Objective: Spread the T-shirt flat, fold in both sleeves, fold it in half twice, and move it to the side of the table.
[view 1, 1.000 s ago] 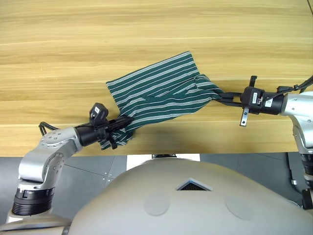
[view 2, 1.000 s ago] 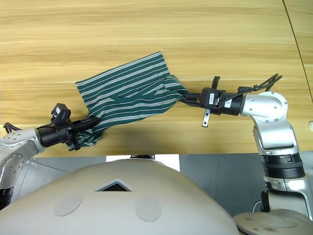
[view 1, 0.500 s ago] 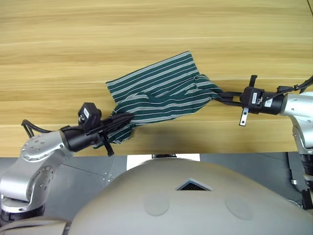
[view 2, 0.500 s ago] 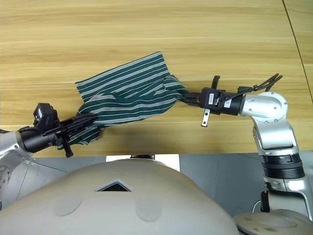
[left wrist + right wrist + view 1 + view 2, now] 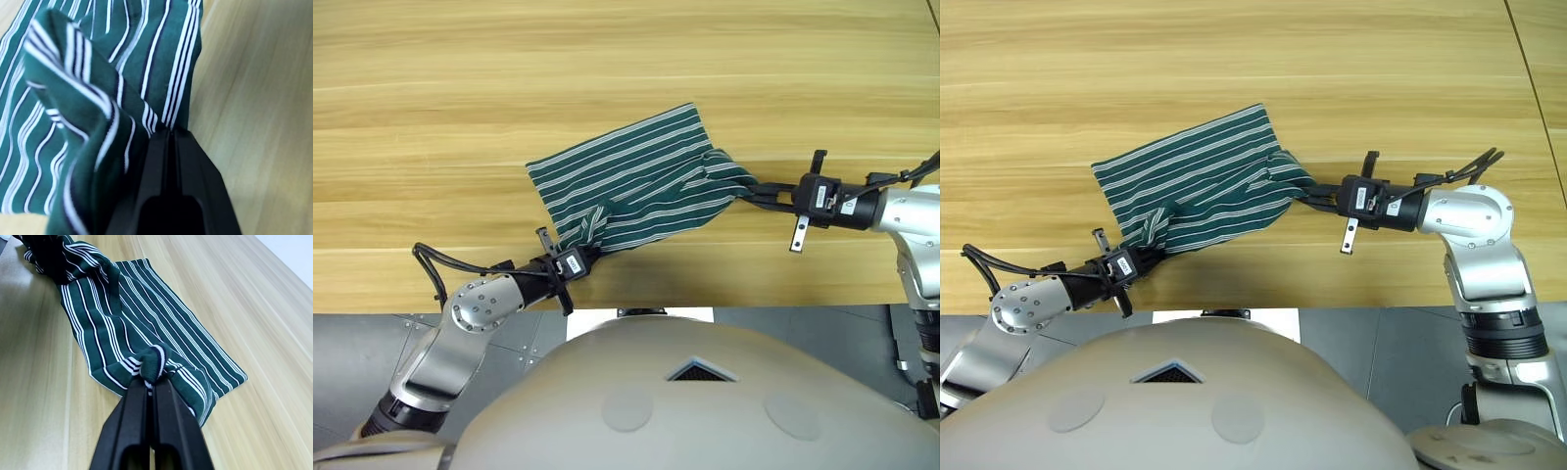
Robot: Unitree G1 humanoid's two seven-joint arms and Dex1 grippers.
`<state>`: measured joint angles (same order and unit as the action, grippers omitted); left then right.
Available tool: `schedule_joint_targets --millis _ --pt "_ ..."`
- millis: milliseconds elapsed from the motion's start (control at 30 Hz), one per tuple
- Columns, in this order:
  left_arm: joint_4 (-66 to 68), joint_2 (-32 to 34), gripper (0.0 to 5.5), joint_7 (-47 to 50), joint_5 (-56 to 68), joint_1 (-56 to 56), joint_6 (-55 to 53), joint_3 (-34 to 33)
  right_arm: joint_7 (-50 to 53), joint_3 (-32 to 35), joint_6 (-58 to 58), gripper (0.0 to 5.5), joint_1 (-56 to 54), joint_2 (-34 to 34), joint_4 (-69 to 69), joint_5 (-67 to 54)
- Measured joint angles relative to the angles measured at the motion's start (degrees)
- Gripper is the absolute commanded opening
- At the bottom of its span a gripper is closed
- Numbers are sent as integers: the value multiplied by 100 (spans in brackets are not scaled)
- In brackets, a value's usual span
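Bright, even, diffuse light throughout. Soft, faint shadow along shirt point(image 5: 636, 181) edge on bench point(image 5: 607, 59). Pale sheen across far bench in right wrist view.

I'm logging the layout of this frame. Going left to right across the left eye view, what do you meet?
From the left: left gripper, shut on the T-shirt's near corner → T-shirt, partly bunched → right gripper, shut on its right end.

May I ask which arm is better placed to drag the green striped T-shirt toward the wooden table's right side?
Probably right: the right pincer grips the green striped T-shirt at its right end, nearest that side; the left pincer holds its left corner.
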<state>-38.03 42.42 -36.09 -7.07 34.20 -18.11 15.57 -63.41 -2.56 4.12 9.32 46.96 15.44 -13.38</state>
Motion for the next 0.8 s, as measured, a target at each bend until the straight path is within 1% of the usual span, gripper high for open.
schedule_joint_targets --millis 133,167,200,300,333,433,500,533,567,600,667,700,767,800 --pt "-276 24 105 -129 265 226 -75 -202 38 -9 -24 0 3 -15 88 5" --pt "-412 38 125 -182 408 332 -119 -255 43 -13 -29 0 4 -17 90 7" --pt "-565 48 130 -231 510 432 -153 -291 44 -18 -38 0 4 -17 91 8" --pt "-1186 86 167 -466 1078 755 -255 -517 45 -32 -55 0 3 -17 92 12" --pt "-1356 131 191 -555 1191 839 -251 -593 45 -35 -56 0 3 -17 91 13" --pt "-1700 493 231 -997 1417 1263 192 -1027 51 -38 -59 0 2 -16 92 15" --pt "-1737 546 267 -1220 1729 1423 436 -1432 53 -38 -59 0 1 -16 93 15" --pt "-1736 518 282 -1320 2033 1438 520 -1737 55 -38 -60 0 1 -16 93 15" --pt "-1712 460 300 -1389 2508 1386 595 -2134 58 -38 -61 0 2 -16 94 16" --pt "-1576 358 300 -1447 3137 1206 589 -2604 60 -38 -62 0 1 -17 95 17" --pt "-1022 237 300 -1255 4011 615 254 -3230 67 -43 -62 0 -1 -18 99 20" --pt "-569 176 300 -971 4152 236 -91 -3380 72 -48 -65 0 -2 -18 102 24" --pt "-46 128 300 -538 4242 -248 -635 -3354 75 -75 -68 0 -13 -20 103 27" --pt "13 110 300 -424 4232 -310 -766 -3304 75 -79 -71 0 -14 -19 102 27"
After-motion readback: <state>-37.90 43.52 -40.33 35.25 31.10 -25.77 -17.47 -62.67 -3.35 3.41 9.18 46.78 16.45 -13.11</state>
